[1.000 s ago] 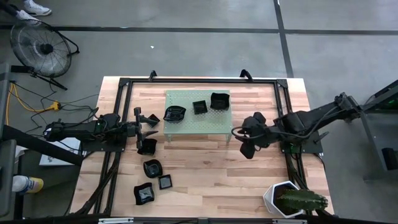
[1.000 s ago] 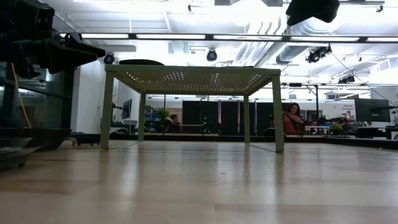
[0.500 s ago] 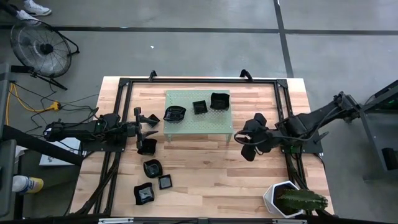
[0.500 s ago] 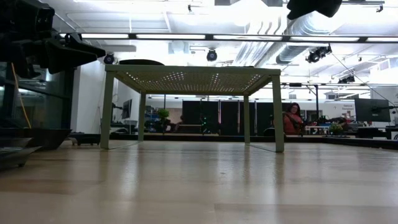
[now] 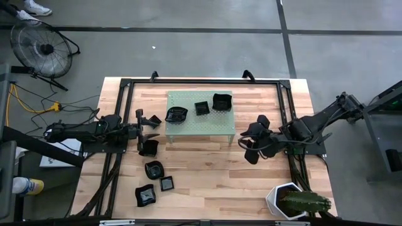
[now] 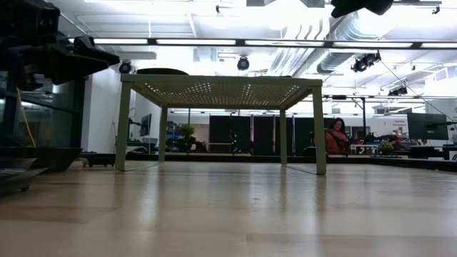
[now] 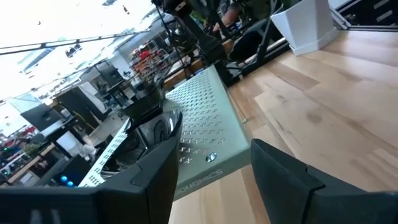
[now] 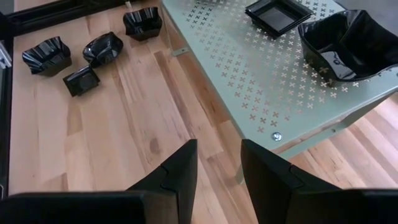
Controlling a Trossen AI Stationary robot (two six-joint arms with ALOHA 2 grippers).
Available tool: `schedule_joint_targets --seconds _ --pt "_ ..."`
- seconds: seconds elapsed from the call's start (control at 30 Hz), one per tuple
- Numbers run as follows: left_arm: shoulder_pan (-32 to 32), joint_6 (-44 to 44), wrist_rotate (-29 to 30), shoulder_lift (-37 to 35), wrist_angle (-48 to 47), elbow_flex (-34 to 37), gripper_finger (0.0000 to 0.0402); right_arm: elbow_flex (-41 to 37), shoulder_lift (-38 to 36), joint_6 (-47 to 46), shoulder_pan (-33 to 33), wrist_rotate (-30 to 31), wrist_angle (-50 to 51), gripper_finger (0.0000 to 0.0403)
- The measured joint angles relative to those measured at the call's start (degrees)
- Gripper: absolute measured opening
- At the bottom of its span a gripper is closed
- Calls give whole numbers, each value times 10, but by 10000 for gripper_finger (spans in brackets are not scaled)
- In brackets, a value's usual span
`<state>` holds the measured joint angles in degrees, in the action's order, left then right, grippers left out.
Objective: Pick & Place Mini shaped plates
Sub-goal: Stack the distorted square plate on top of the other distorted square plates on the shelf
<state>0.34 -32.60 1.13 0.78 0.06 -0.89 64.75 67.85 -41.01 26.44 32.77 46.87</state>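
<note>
Seven black plates [image 5: 176,115] (three on the stand [image 5: 200,124]); both grippers [image 5: 146,123] released.

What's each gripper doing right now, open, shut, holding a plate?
Left gripper: open, empty, at the left end of the green perforated stand.
Right gripper: open, empty, over bare table right of the stand.

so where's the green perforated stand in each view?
High: stand sits at the table's upper middle, three plates on it.
Low: centre of the picture, seen from underneath on its legs.
Left wrist: middle left, one corner showing beyond the claw.
Right wrist: upper right, top surface with two plates.
Shared landmark: the cross-shaped holes and the corner bolt.
</note>
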Motion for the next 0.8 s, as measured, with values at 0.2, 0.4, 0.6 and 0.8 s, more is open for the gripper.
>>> schedule_joint_targets --seconds 0.2,0.4,0.6,0.8 --pt "0 -1 0 0 0 0 193 0 0 -3 0 7 0 119" --pt "0 35 34 0 8 -9 193 0 0 -1 0 13 0 118" --pt "0 133 97 -1 -63 -73 193 0 0 -1 0 13 0 118" --pt "0 253 127 0 -183 -132 193 0 0 -1 0 13 0 118"
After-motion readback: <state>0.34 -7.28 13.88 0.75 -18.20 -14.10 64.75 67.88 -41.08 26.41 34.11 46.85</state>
